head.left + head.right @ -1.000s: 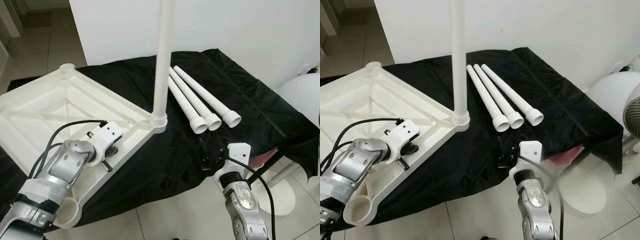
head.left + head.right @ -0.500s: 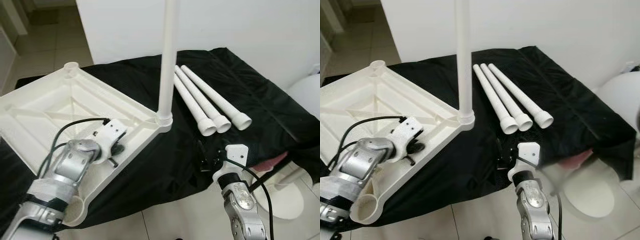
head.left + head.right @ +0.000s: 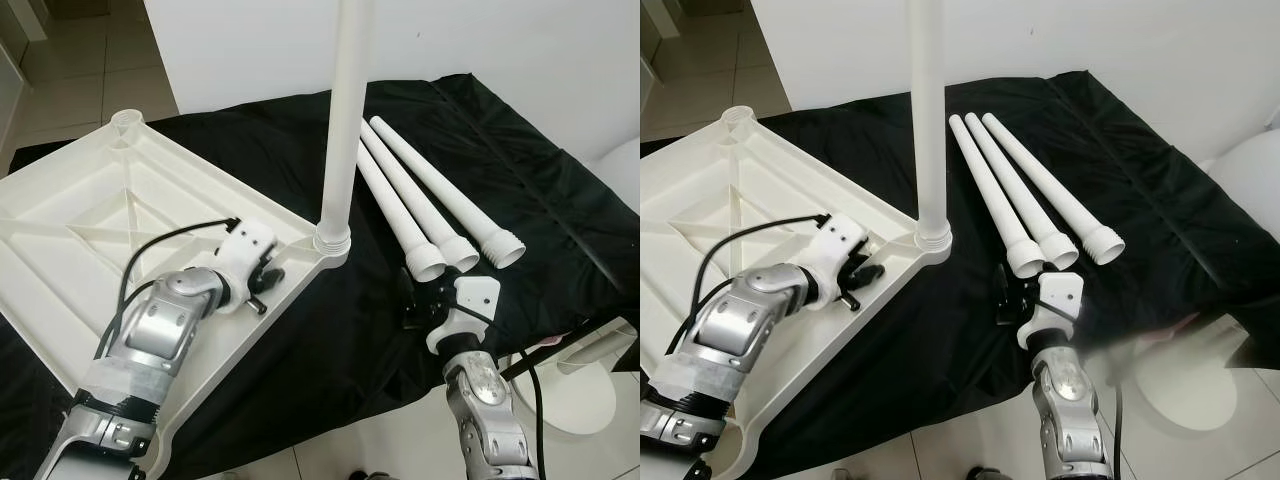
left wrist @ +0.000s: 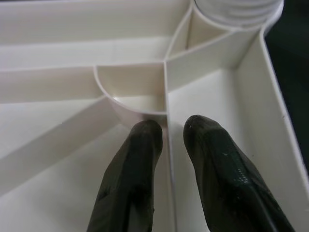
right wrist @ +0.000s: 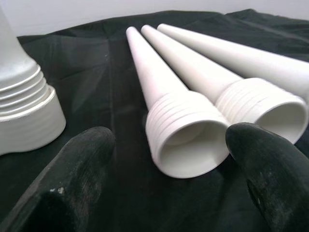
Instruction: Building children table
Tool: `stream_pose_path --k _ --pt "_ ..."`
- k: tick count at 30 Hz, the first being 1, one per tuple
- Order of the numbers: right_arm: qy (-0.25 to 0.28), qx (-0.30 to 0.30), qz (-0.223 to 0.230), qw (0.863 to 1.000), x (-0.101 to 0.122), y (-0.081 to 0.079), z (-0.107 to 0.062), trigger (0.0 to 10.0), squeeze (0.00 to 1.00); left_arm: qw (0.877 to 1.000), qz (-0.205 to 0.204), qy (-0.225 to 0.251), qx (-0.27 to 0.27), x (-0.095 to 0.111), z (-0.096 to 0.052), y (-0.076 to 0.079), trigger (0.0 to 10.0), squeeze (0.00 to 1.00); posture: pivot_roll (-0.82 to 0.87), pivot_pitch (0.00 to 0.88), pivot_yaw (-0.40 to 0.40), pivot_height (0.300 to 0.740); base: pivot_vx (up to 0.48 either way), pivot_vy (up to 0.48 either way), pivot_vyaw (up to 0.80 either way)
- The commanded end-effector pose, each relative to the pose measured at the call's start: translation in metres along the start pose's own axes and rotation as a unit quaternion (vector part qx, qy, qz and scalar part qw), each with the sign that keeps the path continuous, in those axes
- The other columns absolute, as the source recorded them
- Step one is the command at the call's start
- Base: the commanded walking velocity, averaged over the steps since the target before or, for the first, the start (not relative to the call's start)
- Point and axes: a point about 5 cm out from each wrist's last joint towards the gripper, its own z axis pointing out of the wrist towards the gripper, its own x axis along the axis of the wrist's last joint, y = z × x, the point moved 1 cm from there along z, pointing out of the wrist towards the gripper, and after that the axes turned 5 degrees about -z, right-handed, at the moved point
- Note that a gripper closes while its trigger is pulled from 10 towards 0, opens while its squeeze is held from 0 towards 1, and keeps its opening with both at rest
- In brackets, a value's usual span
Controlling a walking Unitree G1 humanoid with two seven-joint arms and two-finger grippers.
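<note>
- A black cloth (image 3: 520, 200) covers the counter, reaching from the far wall to the near edge.
- The white tabletop (image 3: 90, 240) lies upside down on the left part of the cloth, its ribbed underside facing up.
- One white leg (image 3: 345, 120) stands upright, screwed into the tabletop's right corner socket.
- Three loose legs (image 3: 1025, 195) lie side by side on the cloth to the right of that corner, threaded open ends toward the near edge.
- The left gripper (image 4: 166, 133) is moving inside the tabletop's underside near the fitted leg's corner, its jaws narrow, straddling a thin rib.
- The right gripper (image 5: 169, 150) hovers low over the cloth just near of the loose legs, jaws wide, with the leftmost leg's threaded end between its fingers (image 5: 77, 169), not touching.
</note>
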Motion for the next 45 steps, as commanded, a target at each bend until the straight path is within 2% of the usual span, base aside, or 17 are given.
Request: stream_pose_path --k 1,6,10,14,15,17,19,22,25,29,32,37,38,39,40,42,45 --pt "0.002 -0.008 0.000 1.000 -0.001 0.003 0.001 10.0 0.00 0.999 -0.005 0.037 0.009 0.012 -0.007 -0.005 10.0 0.00 -0.04 0.079 0.021 0.740 0.000 0.000 0.00" --pt "0.007 -0.009 -0.001 1.000 0.001 0.005 0.006 10.0 0.00 0.997 -0.026 0.074 -0.003 0.023 -0.015 -0.009 10.0 0.00 -0.04 0.078 0.018 0.740 0.000 0.000 0.00" --pt "0.013 -0.007 -0.005 1.000 0.003 0.006 0.012 10.0 0.00 0.991 -0.036 0.121 -0.036 0.036 -0.030 -0.009 10.0 0.00 -0.03 0.077 0.013 0.740 0.000 0.000 0.00" --pt "0.016 -0.008 -0.006 1.000 0.004 0.007 0.015 10.0 0.00 0.991 -0.022 0.128 -0.020 0.038 -0.038 -0.015 10.0 0.00 -0.03 0.077 0.012 0.740 0.000 0.000 0.00" --pt "0.018 -0.005 -0.003 1.000 0.005 0.007 0.019 10.0 0.00 0.992 -0.015 0.121 0.007 0.033 -0.043 -0.026 10.0 0.00 -0.02 0.070 0.008 0.740 0.000 0.000 0.00" --pt "0.021 0.016 -0.006 1.000 0.007 0.002 0.024 10.0 0.00 0.993 -0.011 0.116 0.033 0.028 -0.048 -0.035 10.0 0.00 -0.02 0.068 0.004 0.740 0.000 0.000 0.00" --pt "0.021 0.016 -0.006 1.000 0.007 0.002 0.024 10.0 0.00 0.993 -0.011 0.116 0.033 0.028 -0.048 -0.035 10.0 0.00 -0.02 0.068 0.004 0.740 0.000 0.000 0.00" --pt "0.027 0.068 -0.003 0.997 0.012 -0.008 0.033 10.0 0.00 0.991 -0.015 0.120 0.057 0.026 -0.050 -0.038 10.0 0.00 -0.02 0.057 -0.007 0.740 0.000 0.000 0.00" --pt "0.031 0.092 -0.003 0.995 0.014 -0.012 0.037 10.0 0.00 0.990 -0.014 0.125 0.063 0.026 -0.050 -0.037 10.0 0.00 -0.01 0.056 -0.013 0.740 0.000 0.000 0.00" --pt "0.031 0.202 -0.011 0.979 0.019 -0.026 0.051 10.0 0.00 0.989 -0.014 0.136 0.058 0.027 -0.051 -0.029 10.0 0.00 0.01 0.048 -0.034 0.740 0.000 0.000 0.00" --pt "0.030 0.226 -0.016 0.974 0.020 -0.029 0.053 10.0 0.00 0.989 -0.011 0.138 0.056 0.028 -0.051 -0.027 10.0 0.00 0.01 0.048 -0.034 0.740 0.000 0.000 0.00" --pt "0.030 0.269 -0.014 0.963 0.024 -0.030 0.067 10.0 0.00 0.989 -0.016 0.142 0.048 0.025 -0.049 -0.019 10.0 0.00 0.02 0.042 -0.056 0.740 0.000 0.000 0.00" --pt "0.030 0.269 -0.014 0.963 0.024 -0.030 0.067 10.0 0.00 0.989 -0.016 0.142 0.048 0.025 -0.049 -0.019 10.0 0.00 0.02 0.042 -0.056 0.740 0.000 0.000 0.00" --pt "0.027 0.297 -0.016 0.954 0.024 -0.033 0.068 10.0 0.00 0.988 -0.018 0.143 0.047 0.024 -0.047 -0.017 10.0 0.00 0.03 0.040 -0.063 0.740 0.000 0.000 0.00" --pt "0.027 0.297 -0.016 0.954 0.024 -0.033 0.068 10.0 0.00 0.988 -0.018 0.143 0.047 0.024 -0.047 -0.017 10.0 0.00 0.03 0.040 -0.063 0.740 0.000 0.000 0.00" --pt "0.021 0.330 -0.002 0.944 0.024 -0.039 0.068 10.0 0.00 0.988 -0.021 0.146 0.045 0.024 -0.046 -0.013 10.0 0.00 0.03 0.040 -0.063 0.740 0.000 0.000 0.00" --pt "0.019 0.341 -0.004 0.940 0.023 -0.040 0.068 10.0 0.00 0.988 -0.021 0.147 0.042 0.023 -0.046 -0.011 10.0 0.00 0.04 0.040 -0.077 0.740 0.000 0.000 0.00"
